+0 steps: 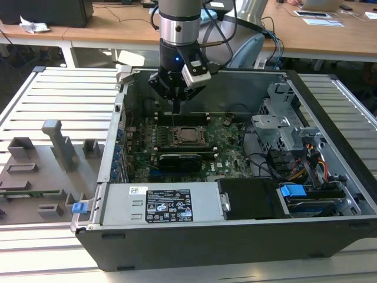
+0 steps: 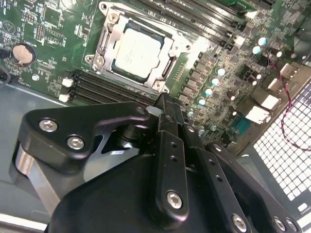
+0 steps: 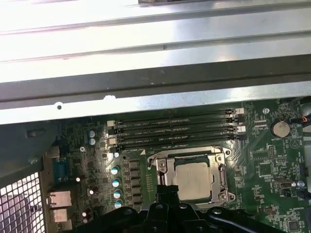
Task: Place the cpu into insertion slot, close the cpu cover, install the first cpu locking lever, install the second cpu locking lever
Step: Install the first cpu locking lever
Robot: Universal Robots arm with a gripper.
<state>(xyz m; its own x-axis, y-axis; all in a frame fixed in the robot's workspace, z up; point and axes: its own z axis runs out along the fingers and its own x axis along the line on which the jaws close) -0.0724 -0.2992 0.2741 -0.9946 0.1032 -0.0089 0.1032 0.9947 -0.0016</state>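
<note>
The cpu [image 2: 137, 52] lies flat in the insertion slot [image 1: 175, 139] of the green motherboard, its pale silver face up. The cpu cover [image 2: 108, 39] lies down around it, with the chip showing through its window. In the exterior view my gripper [image 1: 175, 107] hangs just above the board, a little behind the socket [image 1: 187, 137], over the memory slots. Its fingers [image 2: 167, 145] are shut to a narrow tip with nothing between them. In the first wrist view the cpu [image 3: 190, 180] sits right ahead of the fingertips [image 3: 166, 191]. I cannot make out how the locking levers stand.
Long black memory slots [image 3: 175, 128] run beside the socket. A black card with a white label [image 1: 182, 158] lies in front of it. The case walls, a power supply [image 1: 162, 203] and a drive cage [image 1: 283, 127] ring the board. Grey fixtures [image 1: 59, 144] stand on the exterior view's left.
</note>
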